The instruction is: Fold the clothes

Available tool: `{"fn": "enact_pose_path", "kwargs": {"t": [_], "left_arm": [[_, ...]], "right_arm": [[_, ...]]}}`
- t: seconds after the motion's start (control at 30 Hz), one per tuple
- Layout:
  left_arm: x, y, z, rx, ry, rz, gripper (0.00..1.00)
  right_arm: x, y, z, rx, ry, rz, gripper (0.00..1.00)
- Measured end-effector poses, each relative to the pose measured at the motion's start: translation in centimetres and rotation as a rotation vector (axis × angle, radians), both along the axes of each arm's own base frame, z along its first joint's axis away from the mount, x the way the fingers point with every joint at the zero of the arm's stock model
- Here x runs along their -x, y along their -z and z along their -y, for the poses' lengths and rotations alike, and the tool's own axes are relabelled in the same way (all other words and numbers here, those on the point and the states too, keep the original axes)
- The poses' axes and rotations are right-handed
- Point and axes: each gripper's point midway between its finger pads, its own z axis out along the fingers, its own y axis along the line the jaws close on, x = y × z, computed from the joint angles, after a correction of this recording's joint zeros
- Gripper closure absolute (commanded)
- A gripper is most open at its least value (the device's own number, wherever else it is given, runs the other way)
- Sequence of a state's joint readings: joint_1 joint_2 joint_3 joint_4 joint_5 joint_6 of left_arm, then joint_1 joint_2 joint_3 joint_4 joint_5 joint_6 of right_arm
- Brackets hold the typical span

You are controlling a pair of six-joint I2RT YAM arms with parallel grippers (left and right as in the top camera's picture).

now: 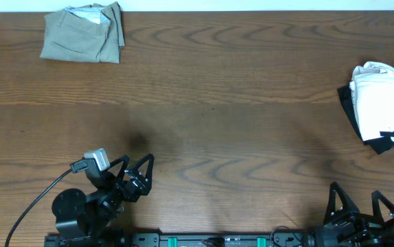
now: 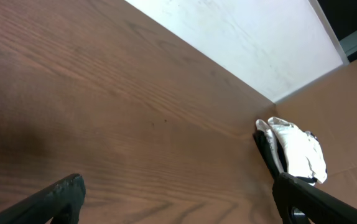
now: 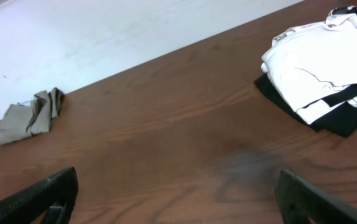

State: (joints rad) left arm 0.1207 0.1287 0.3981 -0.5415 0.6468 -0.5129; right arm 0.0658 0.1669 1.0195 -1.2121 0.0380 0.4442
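The khaki garment [image 1: 82, 33] lies folded in a compact bundle at the table's far left corner, with pale lining showing at its top. It also shows small in the right wrist view [image 3: 29, 116]. My left gripper [image 1: 136, 165] is open and empty near the front left edge, far from the garment. My right gripper [image 1: 355, 194] is open and empty at the front right edge. In the wrist views the left fingers [image 2: 178, 196] and the right fingers [image 3: 175, 190] are spread wide over bare wood.
A stack of white and black folded clothes [image 1: 382, 107] sits at the right edge of the wooden table [image 1: 211, 103], also visible in the left wrist view [image 2: 293, 152] and the right wrist view [image 3: 321, 62]. A white wall borders the far side.
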Motion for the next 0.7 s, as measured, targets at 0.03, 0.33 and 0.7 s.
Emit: {"fn": "enact_pose_path", "kwargs": {"t": [0.03,0.33,0.7], "left_arm": [[0.00,0.00,0.00,0.000,0.000,0.000,0.02],[0.00,0.00,0.00,0.000,0.000,0.000,0.02],[0.00,0.00,0.00,0.000,0.000,0.000,0.02]], "right_arm": [[0.00,0.00,0.00,0.000,0.000,0.000,0.01],[0.00,0.01,0.00,0.000,0.000,0.000,0.01],[-0.22,-0.62,-0.01,-0.002,0.000,0.027,0.01]]}}
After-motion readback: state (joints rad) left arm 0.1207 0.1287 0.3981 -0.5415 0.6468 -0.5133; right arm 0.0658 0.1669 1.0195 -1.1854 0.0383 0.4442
